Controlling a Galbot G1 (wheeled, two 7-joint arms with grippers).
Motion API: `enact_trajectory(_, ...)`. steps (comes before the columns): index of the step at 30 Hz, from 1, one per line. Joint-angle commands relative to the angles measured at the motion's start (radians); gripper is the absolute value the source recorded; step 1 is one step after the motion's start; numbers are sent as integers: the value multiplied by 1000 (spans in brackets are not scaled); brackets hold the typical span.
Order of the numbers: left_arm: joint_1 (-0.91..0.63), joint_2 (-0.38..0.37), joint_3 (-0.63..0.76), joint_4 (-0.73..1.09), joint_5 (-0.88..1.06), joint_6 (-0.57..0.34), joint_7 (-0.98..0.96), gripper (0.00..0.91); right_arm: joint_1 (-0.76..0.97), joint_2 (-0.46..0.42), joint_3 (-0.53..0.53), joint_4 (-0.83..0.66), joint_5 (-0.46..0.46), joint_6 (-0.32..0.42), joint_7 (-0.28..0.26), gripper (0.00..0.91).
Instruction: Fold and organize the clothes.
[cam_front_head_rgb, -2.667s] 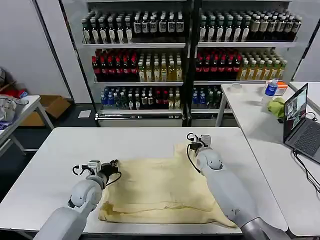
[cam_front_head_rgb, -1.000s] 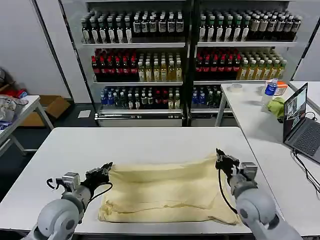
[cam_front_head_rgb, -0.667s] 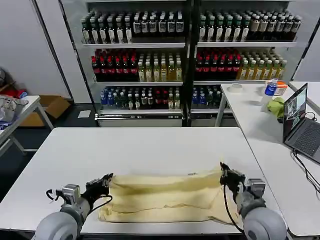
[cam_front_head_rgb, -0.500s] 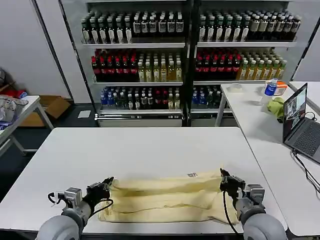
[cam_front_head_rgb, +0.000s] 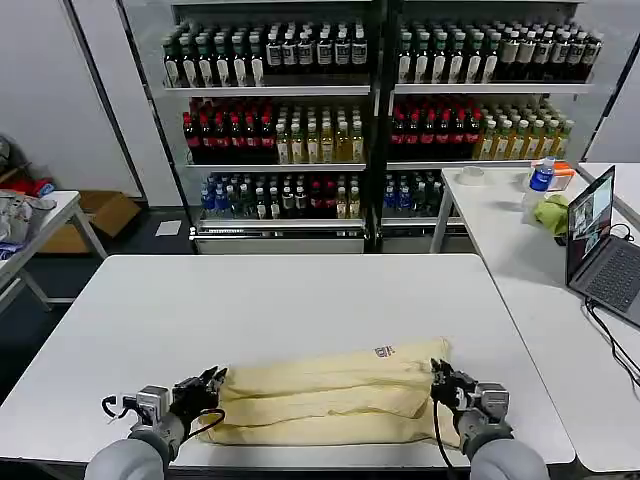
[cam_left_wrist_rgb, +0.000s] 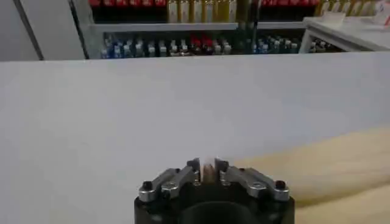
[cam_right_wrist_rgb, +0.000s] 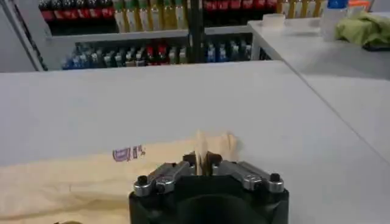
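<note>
The clothes are one pale cream-yellow T-shirt (cam_front_head_rgb: 330, 392), folded into a long band across the near part of the white table (cam_front_head_rgb: 300, 300), with its small purple printed mark (cam_front_head_rgb: 384, 351) on top. My left gripper (cam_front_head_rgb: 213, 384) is shut on the shirt's left end, low by the table's front edge. My right gripper (cam_front_head_rgb: 440, 379) is shut on the shirt's right end. In the left wrist view the left gripper (cam_left_wrist_rgb: 207, 167) pinches a thin fold, with the shirt (cam_left_wrist_rgb: 329, 164) trailing off to one side. In the right wrist view the right gripper (cam_right_wrist_rgb: 202, 159) clamps bunched fabric of the shirt (cam_right_wrist_rgb: 79, 176).
A second white table (cam_front_head_rgb: 520, 230) stands to the right with a laptop (cam_front_head_rgb: 603, 245), a bright-green cloth (cam_front_head_rgb: 552, 213) and a bottle (cam_front_head_rgb: 541, 178). Shelves of drink bottles (cam_front_head_rgb: 380, 110) line the back wall. Another table (cam_front_head_rgb: 30, 225) with items stands far left.
Both grippers have drawn the shirt's far edge toward the table's front edge, laying it over the near half. The wide spread shirt is now a narrow folded band.
</note>
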Motion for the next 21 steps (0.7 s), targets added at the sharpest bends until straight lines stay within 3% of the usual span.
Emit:
enact_trajectory(1, 34, -40, -22, -36, 31, -39, -39, 907, -35, 10, 2, 10, -23, 15, -19, 907)
enact_trajectory(13, 205, -199, -91, -184, 75, -169, -146, 907, -117, 32, 45, 40, -25, 42, -22, 907)
enact_trajectory(21, 248, -288, -51, -150, 117, -228, -170, 907, -112, 45, 32, 32, -30, 51, -20, 907)
